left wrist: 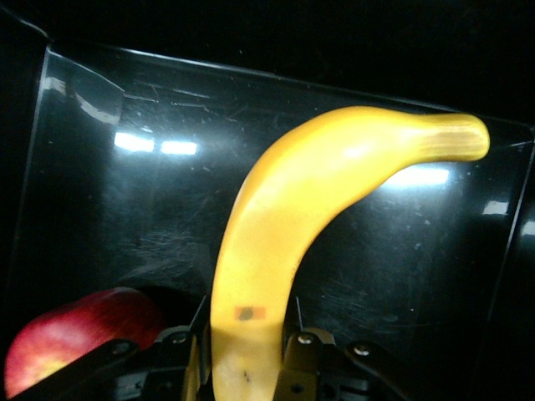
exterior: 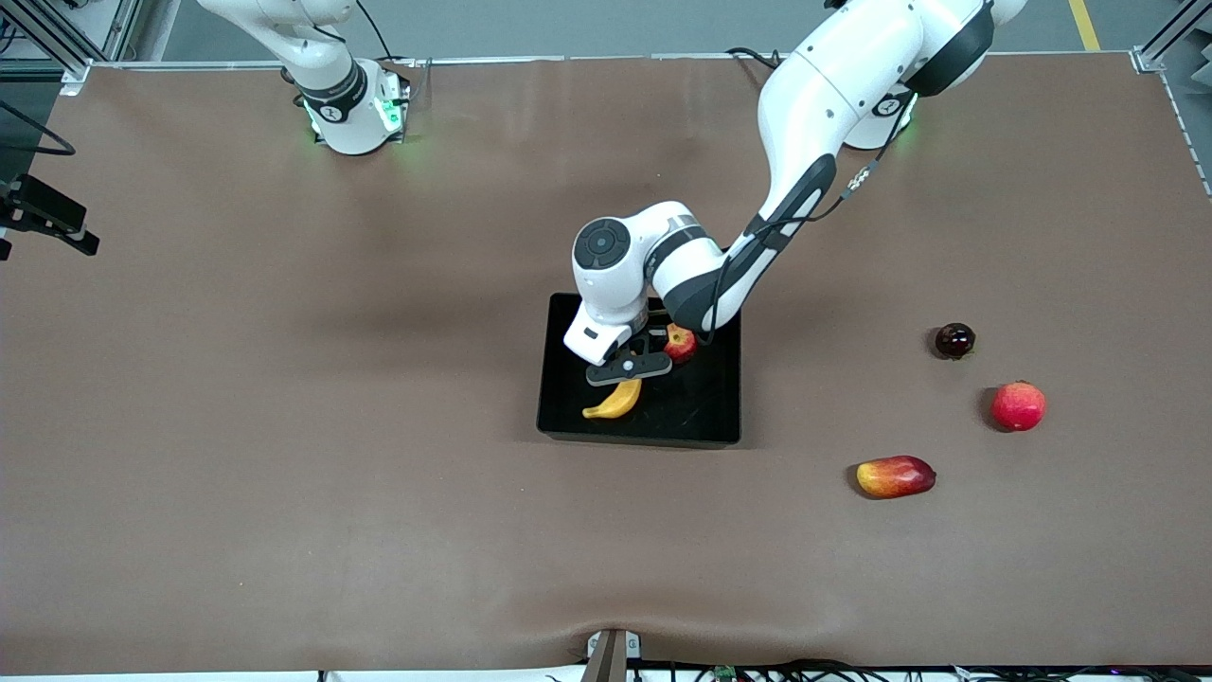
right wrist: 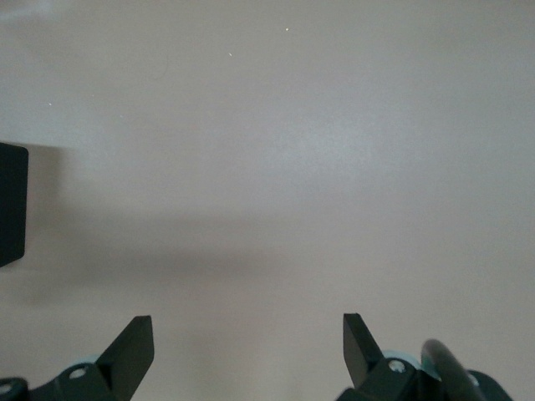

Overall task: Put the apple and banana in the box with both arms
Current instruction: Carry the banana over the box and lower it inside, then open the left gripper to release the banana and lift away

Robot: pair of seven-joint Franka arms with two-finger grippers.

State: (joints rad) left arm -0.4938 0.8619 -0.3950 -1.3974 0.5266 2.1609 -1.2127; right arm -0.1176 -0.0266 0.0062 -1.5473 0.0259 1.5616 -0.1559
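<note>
Brown mat covers the whole table, slightly wrinkled, with a soft ridge near the front camera edge. Grey floor past the top edge, yellow line on it at the left arm's end. Aluminium frame posts at both top corners. Black open gripper held high over the table edge at the right arm's end. Cables along the edge nearest the front camera. Light is even, overhead, soft shadows on the mat.
</note>
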